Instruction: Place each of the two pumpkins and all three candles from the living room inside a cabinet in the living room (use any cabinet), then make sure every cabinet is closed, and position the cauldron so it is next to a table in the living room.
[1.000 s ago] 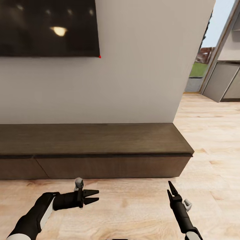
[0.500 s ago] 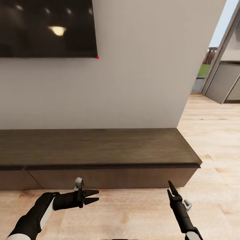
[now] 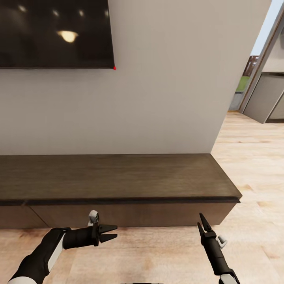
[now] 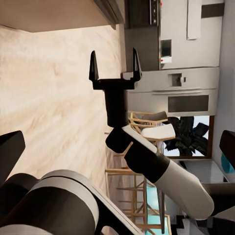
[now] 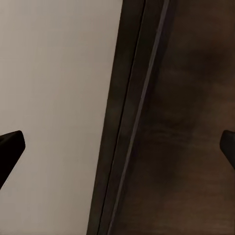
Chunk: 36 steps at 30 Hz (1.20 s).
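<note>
Claws first, from the head view: the left claw [image 3: 111,232] hangs low over the wood floor [image 3: 157,256] just in front of the cabinet [image 3: 118,177], prongs parted and empty, pointing along the cabinet's front towards the right arm. The right claw [image 3: 202,224] sits further along the same front, near the cabinet's outer end, aimed at the drawer face; from this angle its prongs show apart in a narrow V. Both are carried low, probably because the flat handleless drawer fronts [image 3: 130,213] lie under the cabinet's top edge and must be reached from floor height. The drawers look closed, and nothing rests on the cabinet top. A dark wall screen [image 3: 55,33] hangs on the wall [image 3: 165,86] above the cabinet.

From the left wrist view, the right claw [image 4: 114,66] shows across the floor [image 4: 54,88], spread wide with nothing between its prongs. Beyond it stand pale kitchen appliances [image 4: 181,90] and wooden stools [image 4: 147,127], well apart from the cabinet.

From the right wrist view, the camera looks close at the cabinet's dark wood [image 5: 186,122], with the pale wall [image 5: 54,88] beside it. Two dark tips at opposite edges of the picture are the claw's own prongs, released and wide apart. Which drawer seam it faces is hard to tell this close.
</note>
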Available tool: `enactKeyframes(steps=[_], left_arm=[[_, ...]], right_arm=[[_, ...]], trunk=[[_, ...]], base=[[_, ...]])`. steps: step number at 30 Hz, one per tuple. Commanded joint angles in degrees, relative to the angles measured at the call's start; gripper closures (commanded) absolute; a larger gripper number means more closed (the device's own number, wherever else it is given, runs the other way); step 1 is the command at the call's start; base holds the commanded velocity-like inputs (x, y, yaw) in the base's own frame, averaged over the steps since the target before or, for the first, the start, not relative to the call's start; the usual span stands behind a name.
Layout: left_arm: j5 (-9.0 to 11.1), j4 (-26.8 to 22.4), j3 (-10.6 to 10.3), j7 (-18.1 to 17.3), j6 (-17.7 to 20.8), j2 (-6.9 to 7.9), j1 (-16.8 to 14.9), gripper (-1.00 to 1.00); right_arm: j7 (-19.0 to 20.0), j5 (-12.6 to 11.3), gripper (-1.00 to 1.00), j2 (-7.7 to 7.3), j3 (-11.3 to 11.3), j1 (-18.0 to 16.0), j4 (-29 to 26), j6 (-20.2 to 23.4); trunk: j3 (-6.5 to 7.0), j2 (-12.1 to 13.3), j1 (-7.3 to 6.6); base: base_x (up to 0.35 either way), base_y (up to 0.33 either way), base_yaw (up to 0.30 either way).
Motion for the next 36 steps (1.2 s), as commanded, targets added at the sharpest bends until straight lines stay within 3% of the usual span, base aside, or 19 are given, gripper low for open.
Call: enactKeyframes(steps=[1,5,18,24,30,36], left_arm=[[0.1,0.0,0.0,-0.1,0.6,0.01,0.0,-1.0],[-0.1,0.0,-0.3,-0.1,0.6,-0.7,0.1,-1.0],[-0.4,0.0,-0.6,0.7,0.2,-2.94,0.7,-1.0],[-0.6,0.0,-0.6,0.7,0.2,-3.3,0.6,-1.0],[-0.7,0.0,-0.6,0.6,0.2,-3.32,0.6,-1.0],[-0.7,0.0,-0.6,0.6,0.2,-3.26,0.6,-1.0]], right_arm=[[0.2,-0.5,-1.0,-0.01,0.1,0.0,0.0,0.3],[0.0,-0.5,-1.0,-0.01,0.1,0.0,0.0,0.3],[-0.1,-0.4,-1.0,-0.09,0.1,0.0,0.0,-0.2],[0.5,-0.4,-1.0,-0.1,0.1,0.0,0.0,0.1],[0.7,-0.4,-1.0,-0.1,0.1,0.0,0.0,0.2],[0.7,-0.4,-1.0,-0.1,0.2,0.0,0.0,0.3]], trunk=[[-0.05,0.0,-0.01],[-0.05,0.0,-0.01],[-2.93,-0.2,0.33],[-4.26,-0.3,0.48],[-4.26,-0.3,0.48],[-5.14,-0.3,0.58]], base=[[0.028,0.0,0.0],[0.011,0.0,0.0],[0.001,0.0,0.0],[0.0,0.0,0.0],[0.0,0.0,0.0],[0.0,0.0,0.0]])
